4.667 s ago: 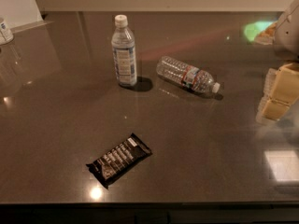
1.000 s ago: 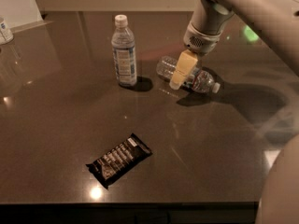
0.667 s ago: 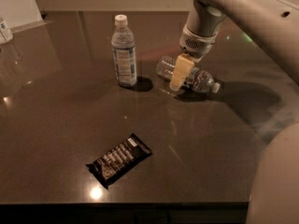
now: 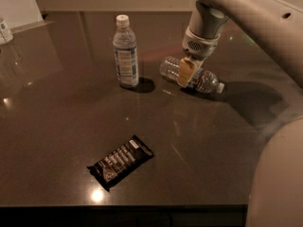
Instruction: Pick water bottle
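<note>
The water bottle [image 4: 207, 82], clear and ribbed with a narrow red, white and blue label band and a small white cap, lies on its side on the dark table [image 4: 57, 108], cap pointing right. My gripper [image 4: 186, 74] has come down from above right onto the bottle's middle, and its cream-coloured tip covers the label band. The bottle rests on the table.
A smoother bottle [image 4: 126, 52] with a tall pale label stands upright left of the lying one. A black snack bar wrapper [image 4: 120, 161] lies near the table's front edge. A small container [image 4: 4, 31] stands at the far left. My arm crosses the right side.
My arm has swung in from the right edge to the lying bottle. Over the last second the gripper has settled slightly lower on the bottle's middle. The bottle has not moved.
</note>
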Motion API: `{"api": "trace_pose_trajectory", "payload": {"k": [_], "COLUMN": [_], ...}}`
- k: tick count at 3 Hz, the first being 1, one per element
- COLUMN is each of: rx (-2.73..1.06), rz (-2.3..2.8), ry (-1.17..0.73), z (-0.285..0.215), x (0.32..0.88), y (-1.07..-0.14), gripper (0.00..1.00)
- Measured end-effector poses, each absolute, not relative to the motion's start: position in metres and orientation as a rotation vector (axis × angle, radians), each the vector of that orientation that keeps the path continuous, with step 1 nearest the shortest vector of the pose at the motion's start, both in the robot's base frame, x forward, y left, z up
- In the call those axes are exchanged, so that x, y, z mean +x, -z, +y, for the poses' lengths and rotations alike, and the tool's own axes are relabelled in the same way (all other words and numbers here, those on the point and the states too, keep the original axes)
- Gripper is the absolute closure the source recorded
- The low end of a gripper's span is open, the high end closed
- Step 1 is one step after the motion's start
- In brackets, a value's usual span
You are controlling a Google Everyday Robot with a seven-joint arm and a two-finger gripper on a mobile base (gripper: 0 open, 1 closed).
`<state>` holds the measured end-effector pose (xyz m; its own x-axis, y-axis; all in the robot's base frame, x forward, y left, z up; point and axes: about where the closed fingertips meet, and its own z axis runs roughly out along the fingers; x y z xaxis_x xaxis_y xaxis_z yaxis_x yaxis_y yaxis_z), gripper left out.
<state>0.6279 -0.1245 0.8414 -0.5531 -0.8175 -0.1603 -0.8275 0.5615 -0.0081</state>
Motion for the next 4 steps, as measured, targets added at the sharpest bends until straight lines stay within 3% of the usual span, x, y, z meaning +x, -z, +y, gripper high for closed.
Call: {"api": "trace_pose_trajectory", "payload": {"k": [1,2,4], "rx": [-1.355,-1.315,-1.326], "rz": [2.611,2.559,2.467], "ry": [-0.133,-0.12,0.02], "z": [-0.131,-0.145,-0.165], "x": [0.62,0.606,0.59], "y": [-0.858,-0.886,-0.952], "gripper": [0.87,1.0,1.0]}}
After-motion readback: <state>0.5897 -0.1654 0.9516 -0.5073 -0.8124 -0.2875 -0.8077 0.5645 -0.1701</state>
